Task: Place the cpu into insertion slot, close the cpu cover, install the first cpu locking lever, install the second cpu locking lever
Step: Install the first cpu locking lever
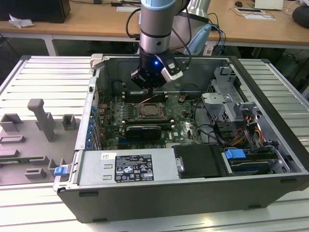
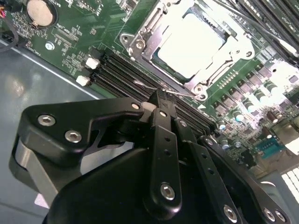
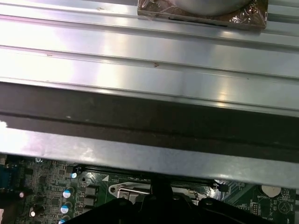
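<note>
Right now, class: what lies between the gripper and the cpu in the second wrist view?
Black memory slots, a thin wire lever and the cpu cover's metal edge lie between the gripper and the cpu.

One cpu (image 2: 194, 44), one cpu cover (image 2: 154, 35), one pincer (image 2: 159, 100), and one coin battery (image 2: 38, 11).

Place: a robotics lab or electronics workshop
Evidence: open black desktop computer case (image 1: 193, 193) beneath the claw (image 1: 150, 89) on a ribbed aluminium bench (image 1: 43, 82); wooden desks (image 1: 87, 21) behind it
</note>
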